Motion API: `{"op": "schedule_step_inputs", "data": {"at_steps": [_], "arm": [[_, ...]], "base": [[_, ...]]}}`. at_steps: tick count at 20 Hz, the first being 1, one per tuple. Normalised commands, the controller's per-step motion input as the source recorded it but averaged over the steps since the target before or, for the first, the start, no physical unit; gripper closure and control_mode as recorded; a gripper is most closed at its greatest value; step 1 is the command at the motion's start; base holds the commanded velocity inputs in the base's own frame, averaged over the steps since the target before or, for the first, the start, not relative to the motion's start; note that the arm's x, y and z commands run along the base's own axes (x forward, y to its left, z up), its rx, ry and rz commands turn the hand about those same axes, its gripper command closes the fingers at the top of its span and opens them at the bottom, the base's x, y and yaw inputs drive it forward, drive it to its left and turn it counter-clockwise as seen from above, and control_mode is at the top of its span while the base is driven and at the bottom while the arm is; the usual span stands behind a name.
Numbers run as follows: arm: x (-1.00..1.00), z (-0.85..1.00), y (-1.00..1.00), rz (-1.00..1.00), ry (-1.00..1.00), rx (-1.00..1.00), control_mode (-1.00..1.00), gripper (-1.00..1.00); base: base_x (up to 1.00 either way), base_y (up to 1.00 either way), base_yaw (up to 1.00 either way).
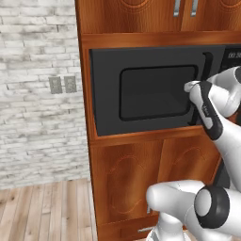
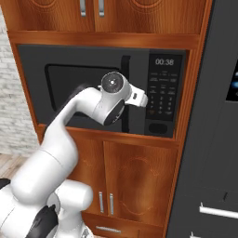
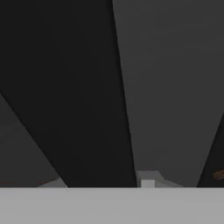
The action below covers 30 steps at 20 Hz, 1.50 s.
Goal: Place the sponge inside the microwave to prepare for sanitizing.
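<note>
**Arm parked right up against the microwave door**

Closest to the cameras is the robot's own white arm, a big rounded elbow and dark joint low in both base views, with the forearm rising toward the cabinet wall. From there it reaches up and forward to the microwave (image 1: pixel 150 92), which is a black built-in box set into a tall wooden cabinet (image 1: pixel 127 183), wooden doors above and below it.

Microwave door is shut. You can see the dark window on the left part of the front and a vertical black door handle (image 2: pixel 125 93) just beside the button panel (image 2: pixel 162 93) on the right, clock lit up at the top of it. The wrist sits right in front of that handle, and in the right base view it covers the handle's middle.

Gripper (image 3: pixel 105 186) is jammed in close to the door; the hand view is basically dark door surface and grey panels at a steep angle. Fingertips are barely visible, so the pictures alone don't settle it, but the jaws are apart. Whether they're clamped on the handle I can't tell.

Left of the cabinet is a whitewashed brick wall (image 1: pixel 37 94) with a pair of outlets (image 1: pixel 62 84), wood floor (image 1: pixel 47 212) below. A dark tall appliance (image 2: pixel 214 139) stands on the right.
</note>
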Motion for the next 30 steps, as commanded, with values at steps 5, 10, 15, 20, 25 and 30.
{"op": "schedule_step_inputs", "data": {"at_steps": [5, 10, 15, 20, 25, 30], "arm": [[-0.06, -0.03, 0.25, 0.0, 0.0, -0.01, -1.0, 1.0], [-0.62, 0.0, 0.15, -0.04, 0.0, -0.01, -1.0, 1.0], [-1.0, 0.0, 0.17, -0.05, -0.01, -0.08, -1.0, 1.0], [-1.0, -0.07, 0.52, -0.17, 0.0, -0.15, -1.0, 1.0], [-1.0, -0.18, 0.63, -0.17, 0.0, -0.22, -1.0, 1.0], [-1.0, -0.29, 0.8, -0.16, -0.01, -0.26, -1.0, 1.0]], "base": [[0.0, 0.0, 0.0], [0.0, 0.0, 0.0], [0.0, 0.0, 0.0], [0.0, 0.0, 0.0], [0.0, 0.0, 0.0], [0.0, 0.0, 0.0]]}}
